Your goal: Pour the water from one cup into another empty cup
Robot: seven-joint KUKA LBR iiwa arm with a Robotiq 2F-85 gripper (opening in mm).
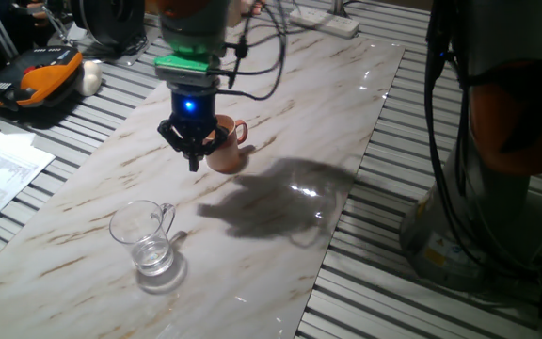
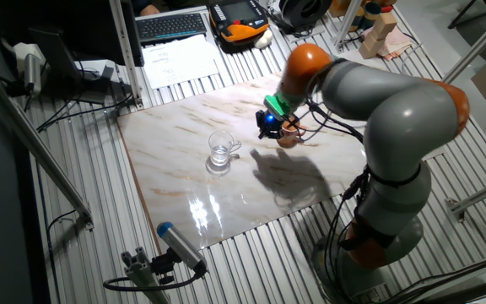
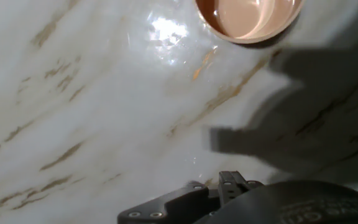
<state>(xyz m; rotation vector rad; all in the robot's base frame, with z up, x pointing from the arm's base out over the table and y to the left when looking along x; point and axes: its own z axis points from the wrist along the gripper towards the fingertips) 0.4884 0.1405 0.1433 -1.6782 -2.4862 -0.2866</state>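
A KUKA arm's two-finger gripper [image 1: 194, 158] hangs over a marble-patterned tabletop [image 1: 280, 122], its black fingers pointing straight down and a blue light glowing on the body above them. The fingertips appear drawn close together with nothing between them, though neither fixed view is sharp enough to settle the width of the gap, and in the hand view only a dark bracket and part of the gripper body show along the bottom edge.

Just behind the fingers in one fixed view stands the terracotta-brown ceramic mug [image 1: 227, 151], upright, its loop handle turned away from the gripper toward the far right. The gripper partly covers the mug's left side; whether the fingers touch it cannot be told. In the hand view the mug's rim and pale inside [image 3: 250, 18] sit at the top edge, ahead of the fingers, with a bright glare spot on the marble beside it.

The transparent glass mug [image 1: 145, 234] stands well apart from the fingers — nearer the camera and to the left in that fixed view — upright on the marble, its glass handle pointing right. A small amount of clear water [image 1: 154, 257] lies in its bottom.

From the other fixed view, the glass mug [image 2: 220, 149] sits left of the gripper [image 2: 267, 128], the arm's grey links and orange joints arching in from the right. The arm's shadow falls dark across the marble — beyond the fingers, toward the table's near edge.
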